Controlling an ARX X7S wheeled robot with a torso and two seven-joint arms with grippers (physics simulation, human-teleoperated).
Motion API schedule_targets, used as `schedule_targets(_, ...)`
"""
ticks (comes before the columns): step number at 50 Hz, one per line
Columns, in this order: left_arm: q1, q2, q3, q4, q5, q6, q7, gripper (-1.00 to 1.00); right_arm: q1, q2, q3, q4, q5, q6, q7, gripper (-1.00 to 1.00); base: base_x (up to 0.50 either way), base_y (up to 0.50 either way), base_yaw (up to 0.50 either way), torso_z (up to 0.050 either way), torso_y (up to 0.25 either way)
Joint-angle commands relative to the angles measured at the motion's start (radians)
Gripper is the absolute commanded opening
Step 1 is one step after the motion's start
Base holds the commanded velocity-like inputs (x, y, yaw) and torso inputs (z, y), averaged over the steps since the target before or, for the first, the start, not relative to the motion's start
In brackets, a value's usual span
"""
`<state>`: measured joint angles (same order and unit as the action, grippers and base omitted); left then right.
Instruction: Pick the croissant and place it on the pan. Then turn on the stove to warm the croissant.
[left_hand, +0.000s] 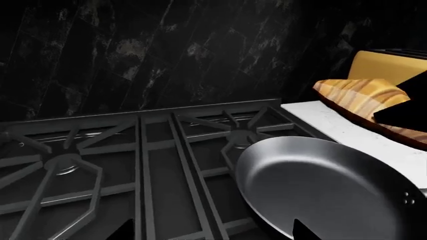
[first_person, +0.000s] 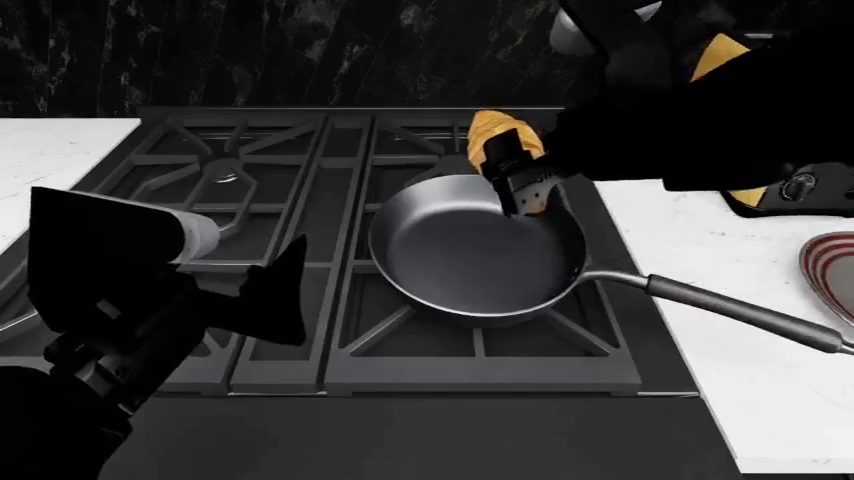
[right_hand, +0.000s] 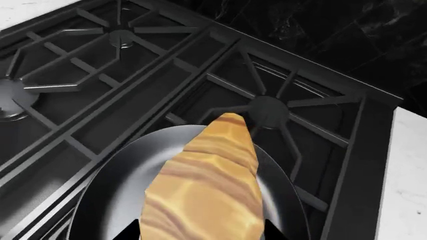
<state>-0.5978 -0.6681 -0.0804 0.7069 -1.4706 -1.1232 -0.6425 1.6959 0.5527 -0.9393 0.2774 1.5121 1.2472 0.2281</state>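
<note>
The right gripper (first_person: 518, 185) is clamping the croissant (first_person: 502, 140) between its fingers, hanging over the frying pan's (first_person: 467, 270) far rim: placing step. Next, lowering and releasing. The left gripper's (first_person: 254, 300) fingers are spread, empty.

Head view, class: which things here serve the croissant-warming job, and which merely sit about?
In use: croissant, held in the right tool; pan; stove.
Lying about: toaster; red-ringed plate.

Croissant over the pan

The croissant (right_hand: 203, 187) hangs above the pan (right_hand: 100, 200), which sits on the stove (right_hand: 133, 85) grates.
</note>
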Motion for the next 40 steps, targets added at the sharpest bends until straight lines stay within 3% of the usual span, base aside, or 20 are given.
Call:
schedule_targets(1, -0.006, -0.005, 0.004, -0.002, -0.021, 0.001, -0.022, 1.0, 0.082, -0.081, -0.105, 0.168, -0.175, -0.011, -0.232, -1.0, 0.0, 0.0, 0.0, 0.0, 0.0)
schedule_targets(12, -0.006, -0.007, 0.013, -0.006, 0.0, 0.006, -0.014, 1.0, 0.086, -0.155, -0.202, 0.307, -0.293, -0.079, -0.381, -1.0, 0.0, 0.0, 0.0, 0.0, 0.0)
schedule_targets(40, -0.01, -0.019, 0.029, 0.006, -0.016, 0.01, -0.02, 1.0, -0.009, -0.225, -0.273, 0.427, -0.363, -0.161, -0.464, -1.0, 0.0, 0.0, 0.0, 0.0, 0.0)
